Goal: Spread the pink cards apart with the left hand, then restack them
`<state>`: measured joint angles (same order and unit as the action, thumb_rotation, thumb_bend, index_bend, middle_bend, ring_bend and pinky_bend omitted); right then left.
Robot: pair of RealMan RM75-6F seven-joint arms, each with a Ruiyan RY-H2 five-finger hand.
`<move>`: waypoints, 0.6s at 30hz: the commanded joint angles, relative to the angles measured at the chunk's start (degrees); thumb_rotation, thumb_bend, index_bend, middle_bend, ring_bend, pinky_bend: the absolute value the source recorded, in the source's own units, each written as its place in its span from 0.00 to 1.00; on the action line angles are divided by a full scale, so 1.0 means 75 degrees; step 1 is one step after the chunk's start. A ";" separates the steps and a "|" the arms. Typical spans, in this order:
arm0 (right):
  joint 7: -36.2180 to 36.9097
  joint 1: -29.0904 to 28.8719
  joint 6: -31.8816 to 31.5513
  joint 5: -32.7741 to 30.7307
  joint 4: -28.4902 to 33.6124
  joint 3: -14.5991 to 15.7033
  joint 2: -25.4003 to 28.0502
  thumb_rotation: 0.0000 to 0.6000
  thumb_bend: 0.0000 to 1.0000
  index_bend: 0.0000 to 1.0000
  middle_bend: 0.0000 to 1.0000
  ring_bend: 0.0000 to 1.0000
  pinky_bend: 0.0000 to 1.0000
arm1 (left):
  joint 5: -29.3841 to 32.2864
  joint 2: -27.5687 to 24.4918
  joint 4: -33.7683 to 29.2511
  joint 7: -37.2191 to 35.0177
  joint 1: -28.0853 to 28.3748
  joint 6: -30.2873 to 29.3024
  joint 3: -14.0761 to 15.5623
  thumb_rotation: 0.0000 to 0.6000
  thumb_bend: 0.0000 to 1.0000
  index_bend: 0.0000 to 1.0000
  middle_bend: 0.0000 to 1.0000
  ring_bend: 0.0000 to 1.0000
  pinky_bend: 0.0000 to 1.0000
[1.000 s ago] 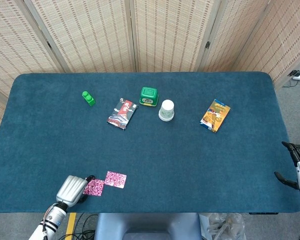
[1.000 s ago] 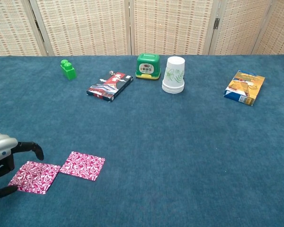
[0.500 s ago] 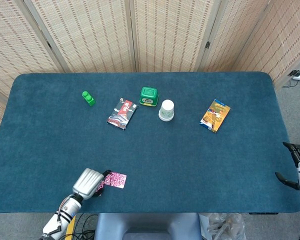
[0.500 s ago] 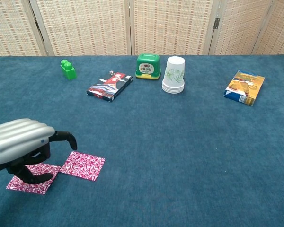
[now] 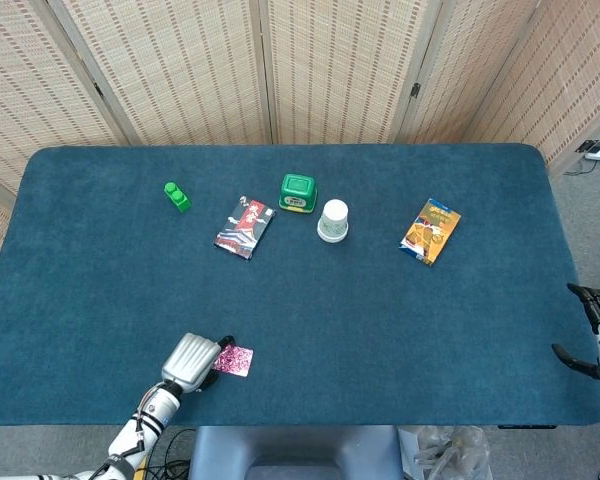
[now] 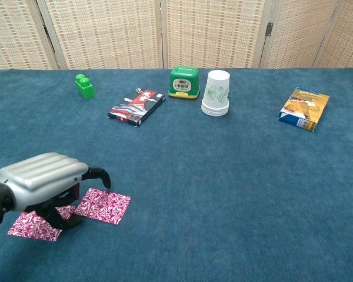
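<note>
1. Two pink cards (image 6: pixel 103 205) lie flat on the blue table (image 6: pixel 235 194) near its front left edge; in the chest view we see one just right of our left hand (image 6: pixel 42 179) and the other mostly under it, showing at its lower left.
2. Our left hand hovers low over the cards, knuckles up, fingers (image 6: pixel 63 216) curled down towards the nearer card; we cannot tell whether they press it, and nothing is visibly grasped.
3. Our right hand (image 5: pixel 592 330) shows only at the right frame edge of the head view, dark fingers apart and holding nothing.
4. Well beyond our left fingertips, across the table, stand a green block (image 6: pixel 84 86), a red and black box (image 6: pixel 136 107), a green container (image 6: pixel 184 81), a stack of white paper cups (image 6: pixel 216 93) and an orange and blue packet (image 6: pixel 305 108).
</note>
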<state>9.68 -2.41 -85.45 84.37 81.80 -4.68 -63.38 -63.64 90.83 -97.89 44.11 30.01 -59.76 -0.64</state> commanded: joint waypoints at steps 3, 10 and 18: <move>0.0038 -0.0001 0.0004 -0.0006 -0.0035 -0.0005 -0.0009 1.00 0.22 0.12 0.23 0.21 0.18 | 0.0143 0.0048 -0.0014 0.0108 0.0070 -0.0044 0.0043 1.00 0.33 0.26 0.97 0.91 1.00; 0.0097 -0.0006 0.0011 -0.0008 -0.0093 -0.0011 -0.0033 1.00 0.22 0.12 0.23 0.21 0.19 | 0.0297 0.0087 -0.0028 0.0166 0.0144 -0.0119 0.0089 1.00 0.33 0.26 0.97 0.91 1.00; 0.0151 0.0009 0.0007 -0.0019 -0.0141 -0.0008 -0.0042 1.00 0.22 0.12 0.23 0.21 0.19 | 0.0321 0.0241 0.0172 -0.0004 0.0201 -0.0176 0.0103 1.00 0.33 0.29 0.97 0.91 1.00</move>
<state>10.81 -2.35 -85.39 84.23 80.75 -4.74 -63.69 -61.15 92.53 -96.69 44.20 31.49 -61.01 0.12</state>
